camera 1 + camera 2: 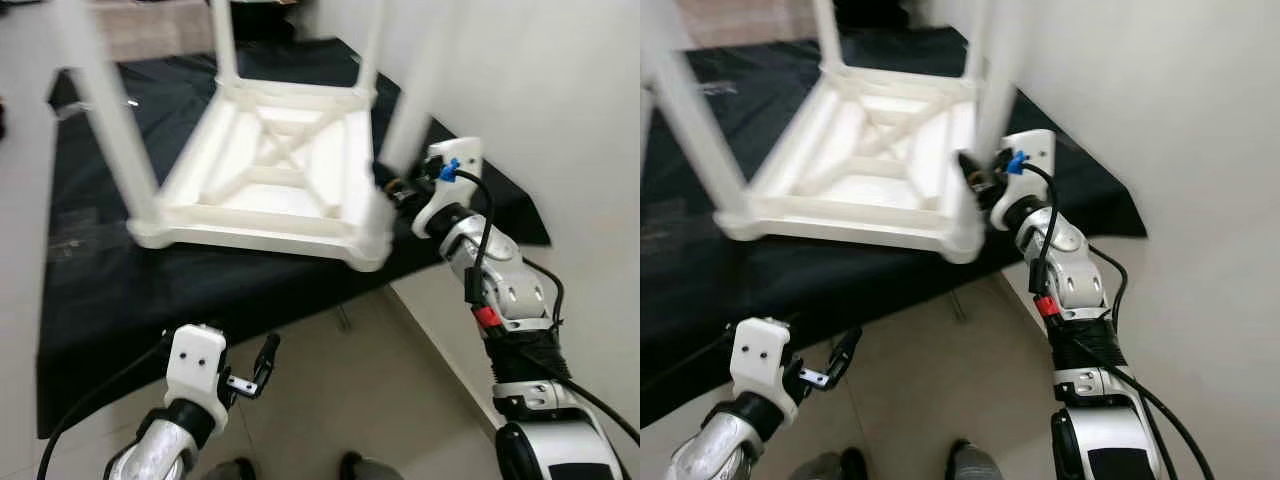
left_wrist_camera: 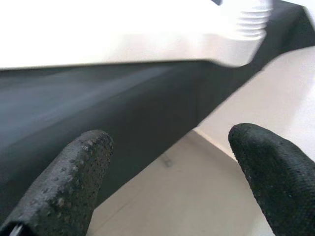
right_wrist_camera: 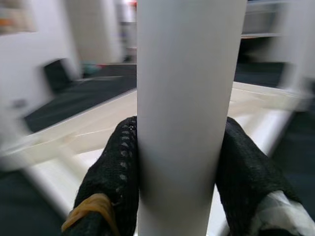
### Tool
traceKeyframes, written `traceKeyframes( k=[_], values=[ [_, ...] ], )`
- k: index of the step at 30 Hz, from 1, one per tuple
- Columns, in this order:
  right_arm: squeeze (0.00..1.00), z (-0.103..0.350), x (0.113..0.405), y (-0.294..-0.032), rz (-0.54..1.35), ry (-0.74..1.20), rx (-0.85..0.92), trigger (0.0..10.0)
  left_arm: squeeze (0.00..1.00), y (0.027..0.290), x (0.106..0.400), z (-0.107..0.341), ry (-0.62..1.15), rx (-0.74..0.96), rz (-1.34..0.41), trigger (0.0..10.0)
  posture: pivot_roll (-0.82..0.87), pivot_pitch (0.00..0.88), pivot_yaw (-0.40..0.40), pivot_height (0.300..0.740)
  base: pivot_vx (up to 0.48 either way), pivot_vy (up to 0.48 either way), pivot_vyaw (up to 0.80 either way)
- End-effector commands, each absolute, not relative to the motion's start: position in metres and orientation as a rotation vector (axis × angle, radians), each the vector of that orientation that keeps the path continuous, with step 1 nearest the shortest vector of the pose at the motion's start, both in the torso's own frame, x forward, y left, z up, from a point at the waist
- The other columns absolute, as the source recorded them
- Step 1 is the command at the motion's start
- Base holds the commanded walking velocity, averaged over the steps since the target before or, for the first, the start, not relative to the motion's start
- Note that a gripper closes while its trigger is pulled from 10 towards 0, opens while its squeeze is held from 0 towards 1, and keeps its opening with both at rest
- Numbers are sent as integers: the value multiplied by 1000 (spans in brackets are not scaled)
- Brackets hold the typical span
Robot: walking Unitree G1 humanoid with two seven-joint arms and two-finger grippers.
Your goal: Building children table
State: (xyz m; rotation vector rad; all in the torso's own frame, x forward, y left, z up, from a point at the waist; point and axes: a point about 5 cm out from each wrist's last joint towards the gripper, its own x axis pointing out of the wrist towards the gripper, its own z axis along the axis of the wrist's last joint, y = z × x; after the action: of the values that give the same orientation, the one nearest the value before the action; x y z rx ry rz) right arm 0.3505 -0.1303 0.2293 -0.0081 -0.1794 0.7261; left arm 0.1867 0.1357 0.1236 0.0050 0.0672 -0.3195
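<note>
black cloth [image 1: 120, 280] by white wall | white table [image 1: 270, 175] upside down, legs up | right gripper [image 1: 385, 178] squeezes one leg [image 3: 189, 98] | left gripper [image 1: 262, 362] fingers apart, holding nothing

A black-draped platform [image 1: 90, 270] bears the upturned white children's table [image 1: 270, 180].

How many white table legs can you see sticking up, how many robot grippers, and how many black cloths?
White round plastic table legs, standing up from the upside-down white table: 4, one of them gripped by the right gripper
Black two-fingered robot grippers: 2, counting the left gripper, open
Black cloth under the table: 1
Total: 7
</note>
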Motion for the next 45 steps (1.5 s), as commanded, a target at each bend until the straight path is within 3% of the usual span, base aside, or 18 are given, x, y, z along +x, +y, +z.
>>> traceKeyframes(
  k=[1,8,15,16,19,23,24,25,26,32,41,42,45],
  values=[
    [0,236,339,-118,986,-173,-102,0,0,136,183,123,81,-5,-321,10000,-74,172,-88,740,0,0,0],
    [0,245,341,-121,1171,-141,-201,0,0,136,183,123,82,0,-312,10000,-67,171,-100,740,0,0,0],
    [0,246,353,-113,1103,-152,-254,0,0,136,183,123,79,10,-300,10000,-55,169,-112,740,0,0,0],
    [0,244,360,-112,990,-135,-294,10000,0,136,184,122,79,14,-296,10000,-57,162,-117,740,0,0,0],
    [0,241,366,-114,815,-100,-272,10000,0,136,185,121,78,18,-288,10000,-56,156,-120,740,0,0,0],
    [0,238,361,-112,802,-89,-230,10000,0,136,186,121,78,18,-286,10000,-60,151,-120,740,0,0,0],
    [271,235,359,-111,743,-68,-168,10000,0,136,187,121,78,17,-284,10000,-62,149,-121,740,0,0,0],
    [271,235,359,-111,743,-68,-168,10000,0,136,187,121,78,17,-284,10000,-62,149,-121,740,0,0,0],
    [1000,231,358,-111,677,-41,-115,10000,0,135,188,120,77,17,-283,10000,-65,143,-123,740,0,0,0],
    [1000,223,358,-106,451,-7,-36,10000,0,132,192,120,70,19,-277,10000,-65,137,-128,740,0,0,0],
    [1000,230,360,-97,378,-31,-35,10000,0,133,194,122,64,46,-265,10000,-60,126,-128,740,0,0,0],
    [0,233,361,-99,353,-43,-52,10000,0,134,199,128,42,98,-258,10000,-57,117,-126,740,0,0,0],
    [0,239,360,-100,316,-49,-64,10000,0,139,213,145,-19,183,-258,10000,-59,112,-124,740,0,0,0]
  ],
)
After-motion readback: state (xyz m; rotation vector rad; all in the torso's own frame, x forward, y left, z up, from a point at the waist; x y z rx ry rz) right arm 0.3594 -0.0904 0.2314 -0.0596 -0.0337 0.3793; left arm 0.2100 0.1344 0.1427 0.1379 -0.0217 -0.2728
